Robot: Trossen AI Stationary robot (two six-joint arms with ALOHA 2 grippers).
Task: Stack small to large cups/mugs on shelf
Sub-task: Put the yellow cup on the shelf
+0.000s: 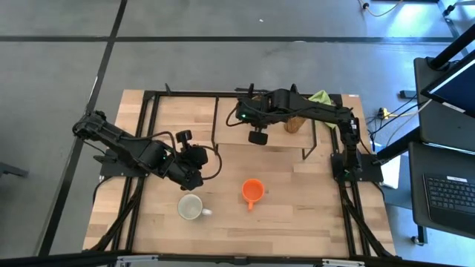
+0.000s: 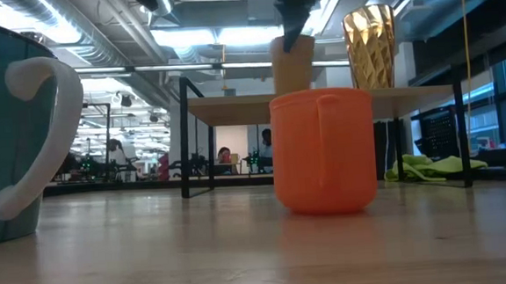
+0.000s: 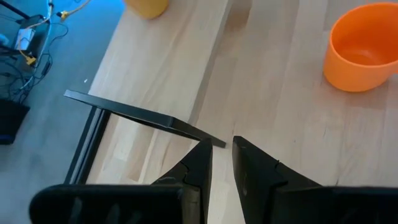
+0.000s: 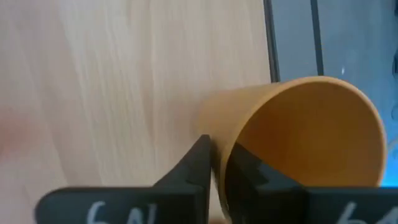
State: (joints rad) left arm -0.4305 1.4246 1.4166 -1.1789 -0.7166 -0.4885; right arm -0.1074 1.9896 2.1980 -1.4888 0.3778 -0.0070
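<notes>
Left arm: folded low, elbow out toward its own side, forearm reaching inward. Left gripper (image 3: 221,163) points down at the surface; its two dark fingers (image 3: 198,167) stand nearly together with only a narrow slit between them, nothing held in that slit. Right arm: stretched from its base across the far side, wrist bent down. Right gripper (image 4: 219,163) has its fingers (image 4: 193,163) drawn close, one finger outside and the other inside the wall of the tan-yellow mug (image 4: 298,134), pinching the rim. In the low view the right gripper's dark fingers come down from above.
</notes>
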